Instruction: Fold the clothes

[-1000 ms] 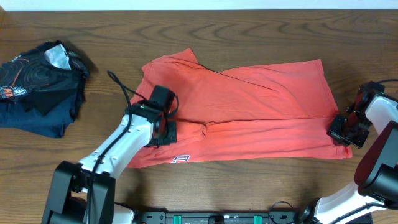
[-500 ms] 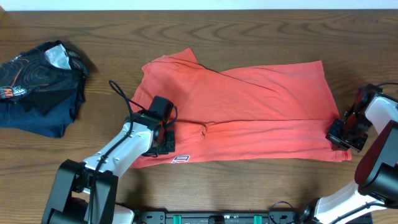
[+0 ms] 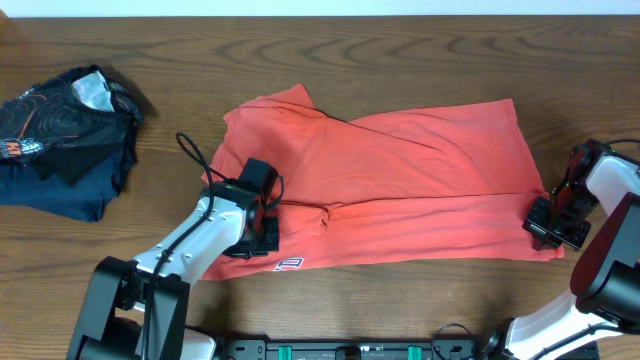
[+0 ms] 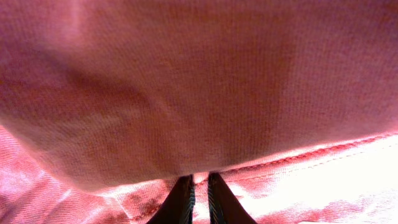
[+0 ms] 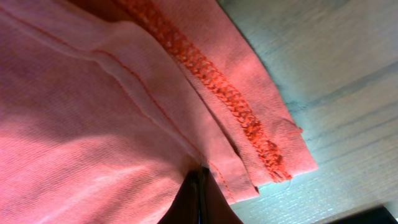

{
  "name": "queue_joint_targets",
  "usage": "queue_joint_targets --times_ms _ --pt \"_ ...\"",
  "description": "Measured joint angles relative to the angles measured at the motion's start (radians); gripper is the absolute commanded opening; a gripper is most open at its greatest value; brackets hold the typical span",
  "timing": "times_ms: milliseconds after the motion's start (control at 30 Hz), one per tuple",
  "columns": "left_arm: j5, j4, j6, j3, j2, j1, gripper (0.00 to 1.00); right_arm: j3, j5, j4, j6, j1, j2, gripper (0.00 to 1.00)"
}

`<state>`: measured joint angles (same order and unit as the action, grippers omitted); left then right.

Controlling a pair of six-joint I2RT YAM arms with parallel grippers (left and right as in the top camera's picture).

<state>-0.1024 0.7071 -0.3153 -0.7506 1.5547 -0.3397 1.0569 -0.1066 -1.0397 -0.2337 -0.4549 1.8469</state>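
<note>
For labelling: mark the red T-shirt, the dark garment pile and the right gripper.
red T-shirt (image 3: 420, 170): overhead view, middle of the fabric.
dark garment pile (image 3: 70, 160): overhead view, its navy centre.
right gripper (image 3: 548, 227): overhead view, between fingertips at the shirt's edge.

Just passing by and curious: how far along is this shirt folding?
Done: the coral-red T-shirt already looks folded over once, layers overlapping. In hand: left tool and right tool each pinch its near edge, at opposite ends. Left: more folds to make it compact; the dark navy garment lies crumpled aside.
</note>
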Motion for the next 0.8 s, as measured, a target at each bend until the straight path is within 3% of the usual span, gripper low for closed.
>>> queue_joint_targets --times_ms 233,267,300,367,433,567,667,800 --pt "0.001 0.024 0.004 0.004 -0.084 0.048 0.13 -0.003 0.002 -0.001 -0.005 0.000 -0.010 0.01" --pt "0.002 0.026 0.008 0.002 -0.116 0.050 0.32 -0.005 0.005 0.008 -0.004 0.000 -0.023 0.01" --pt "0.002 0.025 0.019 -0.001 -0.146 0.051 0.45 -0.006 0.010 0.019 -0.002 0.000 -0.037 0.01" --pt "0.001 0.008 0.033 -0.022 -0.219 0.051 0.57 -0.006 0.035 0.044 0.008 0.000 -0.092 0.03" --pt "0.001 -0.018 0.045 -0.061 -0.272 0.055 0.60 -0.004 0.071 0.066 0.021 0.000 -0.166 0.08" --pt "0.002 -0.049 0.075 -0.178 -0.310 0.092 0.62 0.016 0.169 0.149 0.063 0.000 -0.330 0.44" --pt "-0.001 -0.068 0.105 -0.277 -0.272 0.145 0.64 0.032 0.251 0.226 0.097 0.000 -0.443 0.51" --pt "-0.041 -0.095 0.161 -0.438 -0.125 0.229 0.63 0.038 0.331 0.244 0.129 0.000 -0.559 0.52"
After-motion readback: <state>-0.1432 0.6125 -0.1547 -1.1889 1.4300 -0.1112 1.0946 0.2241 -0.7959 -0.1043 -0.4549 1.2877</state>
